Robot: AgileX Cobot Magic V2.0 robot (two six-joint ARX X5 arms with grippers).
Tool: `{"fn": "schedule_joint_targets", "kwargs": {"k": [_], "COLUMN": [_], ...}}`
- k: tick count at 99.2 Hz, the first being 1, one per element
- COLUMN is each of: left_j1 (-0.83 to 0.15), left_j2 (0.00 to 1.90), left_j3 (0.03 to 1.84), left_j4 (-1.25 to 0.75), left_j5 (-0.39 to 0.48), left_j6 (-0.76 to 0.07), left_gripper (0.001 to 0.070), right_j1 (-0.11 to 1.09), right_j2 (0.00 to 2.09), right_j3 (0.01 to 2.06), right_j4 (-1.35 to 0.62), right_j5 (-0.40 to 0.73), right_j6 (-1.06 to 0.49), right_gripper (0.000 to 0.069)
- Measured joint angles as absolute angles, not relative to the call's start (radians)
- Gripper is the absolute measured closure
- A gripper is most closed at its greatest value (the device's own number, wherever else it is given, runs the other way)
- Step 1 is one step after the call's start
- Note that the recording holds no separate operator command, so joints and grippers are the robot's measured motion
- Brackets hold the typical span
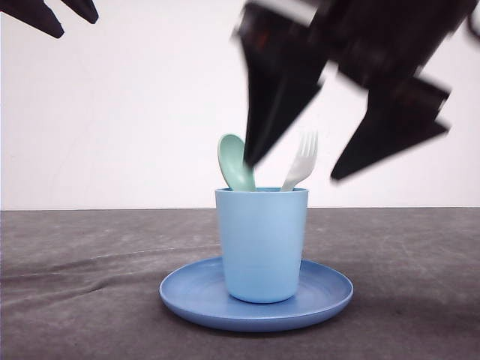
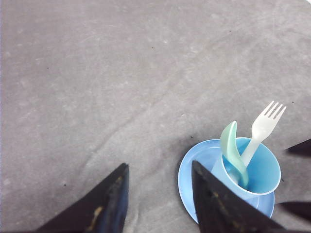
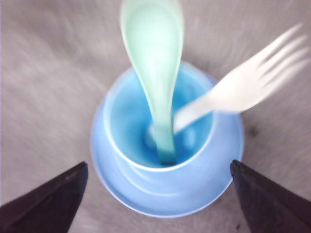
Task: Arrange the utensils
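A pale mint-green spoon (image 1: 235,162) and a white fork (image 1: 301,160) stand handle-down in a light blue cup (image 1: 262,244) on a round blue plate (image 1: 195,294). My right gripper (image 1: 292,171) hangs open just above the cup, blurred, its two dark fingers spread on either side of the fork head. From the right wrist the spoon (image 3: 155,58) and fork (image 3: 243,82) lean apart inside the cup (image 3: 116,121), with the open gripper (image 3: 159,167) empty. My left gripper (image 2: 159,170) is open and empty over bare cloth beside the plate (image 2: 192,167); its fingertips (image 1: 52,26) show high at the far left.
A grey cloth (image 1: 82,262) covers the table, with a plain white wall (image 1: 135,105) behind. Open cloth lies to both sides of the plate and in front of it.
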State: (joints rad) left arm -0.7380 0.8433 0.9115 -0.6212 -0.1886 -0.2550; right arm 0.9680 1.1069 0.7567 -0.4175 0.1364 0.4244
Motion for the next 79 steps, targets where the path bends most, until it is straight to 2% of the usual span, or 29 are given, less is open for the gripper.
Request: {"fn": "schedule_joint_targets", "kwargs": {"k": [23, 46, 70, 75, 79], "left_j1": [-0.738, -0.738, -0.738, -0.738, -0.738], "left_j2": [0.843, 0.843, 0.843, 0.843, 0.843], "left_j3": [0.912, 0.912, 0.912, 0.912, 0.912], "left_j4": [-0.617, -0.612, -0.605, -0.602, -0.6], "left_j5": [-0.189, -0.189, -0.189, -0.189, -0.189], "left_j6": [-0.255, -0.255, -0.255, -0.255, -0.255], "left_gripper": [0.0474, 0.0474, 0.0474, 0.0482, 0.0516], "right_j1": [0.968, 0.968, 0.968, 0.968, 0.968], "right_j2": [0.891, 0.82, 0.83, 0.831, 0.831], "right_j3": [0.85, 0.984, 1.0, 1.0, 1.0], "right_j4": [-0.448, -0.474, -0.509, -0.512, -0.512], "right_j5": [0.256, 0.417, 0.423, 0.423, 0.423], "right_j6": [0.422, 0.315, 0.241, 0.238, 0.238], "right_gripper": [0.0099, 0.0099, 0.01, 0.0136, 0.0216]}}
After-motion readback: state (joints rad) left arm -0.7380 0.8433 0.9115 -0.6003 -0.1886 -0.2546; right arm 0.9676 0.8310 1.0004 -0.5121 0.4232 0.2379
